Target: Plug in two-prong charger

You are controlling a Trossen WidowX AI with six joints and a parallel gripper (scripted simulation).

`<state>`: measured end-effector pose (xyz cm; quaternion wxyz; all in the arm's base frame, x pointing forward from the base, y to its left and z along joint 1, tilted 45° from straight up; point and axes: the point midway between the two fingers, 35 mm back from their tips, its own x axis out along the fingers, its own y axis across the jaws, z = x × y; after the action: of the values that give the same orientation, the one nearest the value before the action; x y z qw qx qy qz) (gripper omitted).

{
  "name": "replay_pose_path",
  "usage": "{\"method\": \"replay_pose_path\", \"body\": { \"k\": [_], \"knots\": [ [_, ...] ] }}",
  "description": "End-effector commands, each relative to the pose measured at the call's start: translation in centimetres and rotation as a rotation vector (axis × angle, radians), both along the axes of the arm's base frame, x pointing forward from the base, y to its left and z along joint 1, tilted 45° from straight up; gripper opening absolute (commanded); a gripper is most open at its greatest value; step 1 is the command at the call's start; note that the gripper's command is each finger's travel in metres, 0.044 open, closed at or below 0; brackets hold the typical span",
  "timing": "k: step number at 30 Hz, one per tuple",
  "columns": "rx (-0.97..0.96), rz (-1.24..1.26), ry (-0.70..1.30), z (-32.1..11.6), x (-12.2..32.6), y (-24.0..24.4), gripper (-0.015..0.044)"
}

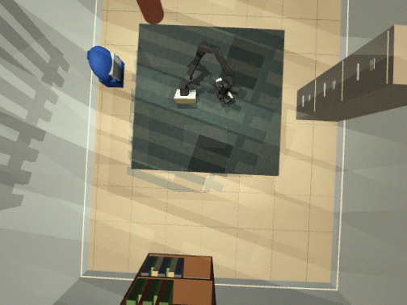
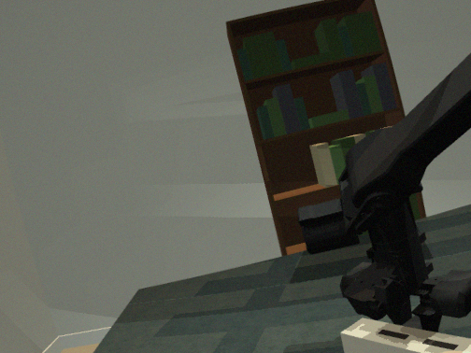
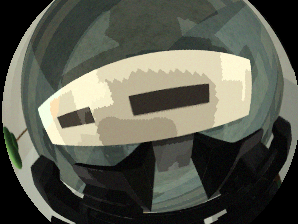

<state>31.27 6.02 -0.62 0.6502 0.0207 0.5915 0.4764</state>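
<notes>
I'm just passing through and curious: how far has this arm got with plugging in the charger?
Done: the claw is shut on something dark, presumably the charger, though it is hard to make out, and it has been carried to the white power strip. In hand: the claw hangs just above the strip, whose two dark slots show uncovered in the wrist view. Left: the prongs do not look pushed in yet, so the straight push remains.

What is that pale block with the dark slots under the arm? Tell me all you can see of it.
It is the power strip, a cream, plastic-looking bar lying flat on the dark tiled table. Its top shows two dark rectangular slots side by side. The end effector hangs right above it, casting shadow on its top. Whether anything touches it cannot be told.
</notes>
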Motion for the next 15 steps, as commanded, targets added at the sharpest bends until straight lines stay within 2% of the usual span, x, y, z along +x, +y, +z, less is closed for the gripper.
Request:
{"method": "replay_pose_path", "body": {
  "k": [1, 15],
  "knots": [
    [0.015, 0.002, -0.032, 0.17, 0.64, 0.43, 0.0],
    [0.015, 0.003, -0.032, 0.18, 0.56, 0.34, 0.0]
  ]
}}
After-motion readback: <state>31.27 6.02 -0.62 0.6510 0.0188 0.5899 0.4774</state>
